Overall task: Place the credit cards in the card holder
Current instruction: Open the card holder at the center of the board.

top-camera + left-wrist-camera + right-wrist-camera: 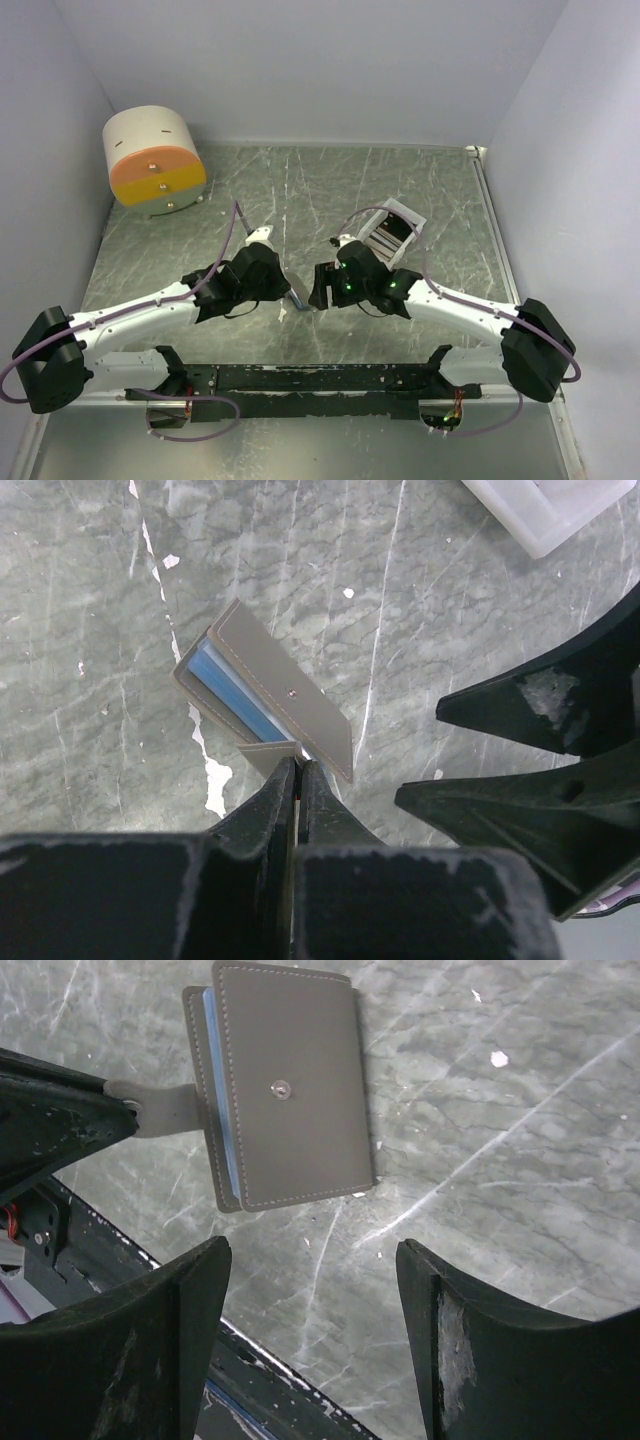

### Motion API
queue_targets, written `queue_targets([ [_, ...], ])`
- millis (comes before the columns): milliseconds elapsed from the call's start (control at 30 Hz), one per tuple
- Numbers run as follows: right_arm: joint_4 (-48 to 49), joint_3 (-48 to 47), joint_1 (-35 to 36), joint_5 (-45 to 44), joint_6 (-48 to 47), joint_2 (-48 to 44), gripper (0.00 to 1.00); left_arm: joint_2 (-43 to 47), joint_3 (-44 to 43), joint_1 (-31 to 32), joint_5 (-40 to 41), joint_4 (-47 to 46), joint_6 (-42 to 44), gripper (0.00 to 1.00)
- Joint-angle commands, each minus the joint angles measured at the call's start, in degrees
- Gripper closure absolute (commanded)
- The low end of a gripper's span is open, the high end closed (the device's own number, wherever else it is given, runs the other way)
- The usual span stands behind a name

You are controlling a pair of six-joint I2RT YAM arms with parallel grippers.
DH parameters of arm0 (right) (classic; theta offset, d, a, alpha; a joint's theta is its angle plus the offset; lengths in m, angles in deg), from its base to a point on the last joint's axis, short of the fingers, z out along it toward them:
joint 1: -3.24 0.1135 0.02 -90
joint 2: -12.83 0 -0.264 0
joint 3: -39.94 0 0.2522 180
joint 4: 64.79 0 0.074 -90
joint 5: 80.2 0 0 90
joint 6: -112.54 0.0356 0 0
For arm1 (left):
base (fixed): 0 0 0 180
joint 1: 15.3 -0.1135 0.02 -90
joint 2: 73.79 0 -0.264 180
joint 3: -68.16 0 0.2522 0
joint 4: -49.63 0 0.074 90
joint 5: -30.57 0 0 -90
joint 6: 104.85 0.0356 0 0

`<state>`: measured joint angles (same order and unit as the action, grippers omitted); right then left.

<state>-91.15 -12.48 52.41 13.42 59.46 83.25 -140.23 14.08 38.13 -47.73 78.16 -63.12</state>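
Note:
The card holder [262,685] is a taupe-grey wallet, nearly folded shut, with light blue showing at its open edge. It hangs above the table between the two grippers [301,300]. My left gripper [298,766] is shut on its little snap tab [266,752]. The right wrist view shows the wallet's outside with its snap stud [285,1090] and the tab [165,1115] pinched by the left fingers [60,1125]. My right gripper [312,1255] is open and empty, hovering just beside the wallet. No loose credit card is in view.
A white slotted tray [392,232] stands behind the right arm; its corner shows in the left wrist view [545,510]. A round cream-and-orange drum [155,160] stands at the back left. The black base rail [300,380] runs along the near edge.

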Motion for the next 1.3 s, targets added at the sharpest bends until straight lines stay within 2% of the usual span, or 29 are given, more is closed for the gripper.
queue_targets([
  [0,3.44,-3.34,2.2,-1.16,-1.87,2.0,0.32,0.87,0.18,0.36,-0.44,-1.81,0.15,0.93],
  [233,3.62,-5.9,3.93,-4.33,-2.75,6.43,0.32,0.79,0.33,0.4,-1.3,-2.0,-0.11,0.93],
  [467,5.73,-6.23,3.93,-3.45,-3.17,8.68,0.41,0.99,0.59,0.36,-1.27,-1.91,-0.68,0.93],
  [767,8.22,-6.01,4.01,-0.62,-2.62,10.64,0.39,1.62,0.29,0.36,-0.87,-1.34,-0.75,0.93],
  [933,7.72,-6.18,3.93,-1.88,-2.65,11.9,0.4,2.15,0.39,0.36,-1.33,-1.62,-1.03,0.93],
  [1033,6.71,-6.75,4.01,-3.28,-2.88,12.15,0.5,2.26,0.33,0.36,-1.01,-1.23,-0.97,0.93],
  [1267,5.39,-4.28,4.0,-9.81,-2.3,5.73,0.94,3.7,0.97,0.37,0.32,1.39,-1.17,0.93],
])
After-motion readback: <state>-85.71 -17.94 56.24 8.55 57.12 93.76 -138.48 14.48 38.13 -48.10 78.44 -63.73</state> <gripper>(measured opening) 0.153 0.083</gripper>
